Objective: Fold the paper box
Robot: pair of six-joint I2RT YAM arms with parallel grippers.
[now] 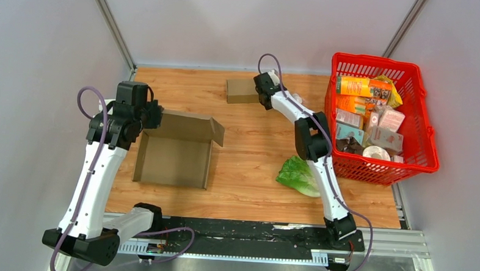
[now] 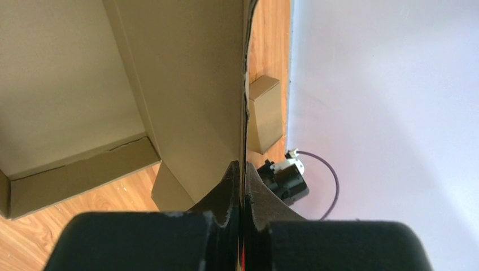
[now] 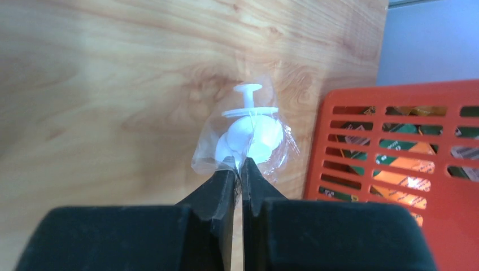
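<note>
The wooden table (image 1: 255,145) carries an open paper box (image 1: 175,160) at the left, a small brown box (image 1: 242,91) far in the middle, a lettuce leaf (image 1: 298,175) near, right of centre, a red basket (image 1: 379,173) at the right, and a bagged white part (image 3: 251,138) just beside the basket.

**Kraft brown, bright red, warm wood**

The paper box (image 1: 174,154) is plain kraft brown, as is the small carton (image 1: 242,91). The table (image 1: 255,148) shows honey-orange wood grain. The basket (image 1: 430,144) is bright red, its packets (image 1: 362,87) orange and pale. The lettuce (image 1: 298,175) is fresh green. The arms (image 1: 98,178) are white with black joints and purple cables (image 1: 80,100). A clear bag (image 3: 209,152) holds white pieces (image 3: 254,132).
</note>
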